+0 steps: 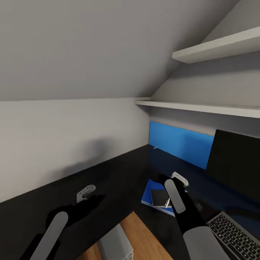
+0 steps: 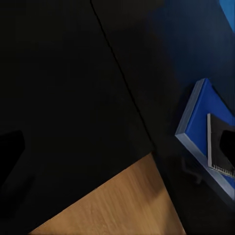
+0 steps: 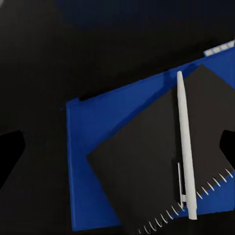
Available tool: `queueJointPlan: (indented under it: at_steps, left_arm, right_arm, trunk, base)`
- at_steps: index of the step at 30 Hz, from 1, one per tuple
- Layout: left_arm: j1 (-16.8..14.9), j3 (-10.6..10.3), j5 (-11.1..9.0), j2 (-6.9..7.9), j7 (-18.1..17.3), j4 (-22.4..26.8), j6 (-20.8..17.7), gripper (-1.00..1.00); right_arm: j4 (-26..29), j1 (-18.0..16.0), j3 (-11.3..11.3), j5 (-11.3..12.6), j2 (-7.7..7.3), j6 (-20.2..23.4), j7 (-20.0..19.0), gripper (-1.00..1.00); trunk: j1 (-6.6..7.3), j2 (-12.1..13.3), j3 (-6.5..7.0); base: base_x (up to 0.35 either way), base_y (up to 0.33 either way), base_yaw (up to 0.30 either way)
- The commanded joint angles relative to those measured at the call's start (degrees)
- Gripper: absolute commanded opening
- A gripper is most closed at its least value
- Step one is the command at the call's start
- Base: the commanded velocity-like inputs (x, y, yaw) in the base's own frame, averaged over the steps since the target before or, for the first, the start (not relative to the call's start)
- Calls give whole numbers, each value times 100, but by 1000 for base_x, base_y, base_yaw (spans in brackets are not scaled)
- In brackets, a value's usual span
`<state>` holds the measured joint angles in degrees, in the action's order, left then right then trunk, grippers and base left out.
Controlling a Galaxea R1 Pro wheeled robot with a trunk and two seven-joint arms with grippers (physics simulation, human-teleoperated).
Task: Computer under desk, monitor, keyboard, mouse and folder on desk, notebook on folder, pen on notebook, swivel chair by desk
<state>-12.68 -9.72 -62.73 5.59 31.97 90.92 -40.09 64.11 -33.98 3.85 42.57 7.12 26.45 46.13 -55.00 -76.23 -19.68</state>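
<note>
From the head view, the glossy black tabletop (image 1: 119, 173) wraps a corner beneath white shelves. The blue folder (image 1: 148, 195) lies flat on it, the dark notebook (image 1: 159, 197) stacked on top, with a pale pen (image 1: 167, 202) across the notebook's cover. The small white object just beyond the folder is part of the right end effector. The keyboard (image 1: 234, 234) lies near the folder, in front of the black monitor (image 1: 234, 166). The pale computer (image 1: 116, 245) stands on the wood floor beneath the tabletop's inner edge. The right end effector (image 1: 172, 177) hovers over the folder; the left end effector (image 1: 86, 192) hangs over bare tabletop, well apart from it. I cannot tell either's spread here.

The left wrist view looks down on the tabletop seam, with the folder (image 2: 200, 127) and notebook (image 2: 218, 144) to one side.

The right wrist view looks straight down on the pen (image 3: 185, 147) resting on the notebook (image 3: 147, 171), on the folder (image 3: 85, 156); dark fingertips (image 3: 10, 152) stand wide apart, holding nothing.

The stacking looks done; the swivel chair likely remains.
</note>
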Motion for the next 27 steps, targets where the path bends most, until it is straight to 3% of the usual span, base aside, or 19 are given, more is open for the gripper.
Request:
queueJointPlan:
  at_steps: [1, 9, 10, 11, 17, 27]
  left_arm:
    - [9, -9, -58, 4, 63, 29, 8, 100]
    - [138, 16, -48, 9, 78, 97, 257, 100]
    - [138, 16, -48, 9, 78, 97, 257, 100]
    - [159, 25, -47, 10, 79, 94, 395, 100]
    - [193, 22, -46, 12, 106, 80, 725, 100]
    - [349, 21, -34, 17, 139, 77, 851, 100]
  right_arm:
    - [10, -4, 70, 29, -17, 25, -7, 100]
    - [648, 31, 783, 26, -340, 267, -380, 100]
    - [648, 31, 783, 26, -340, 267, -380, 100]
    - [994, 88, 961, 31, -459, 385, -414, 100]
    - [2207, 421, 1487, 30, -773, 1047, -462, 100]
    - [2759, 782, 2023, 20, -947, 1426, -741, 100]
  trunk:
    - [22, 37, 11]
    - [198, 358, 155]
    - [220, 398, 173]
    - [242, 438, 191]
    - [374, 679, 298]
    - [593, 1080, 478]
  base:
    - [0, 0, 0]
    - [0, 0, 0]
    - [0, 0, 0]
    - [0, 0, 0]
    - [0, 0, 0]
    - [0, 0, 0]
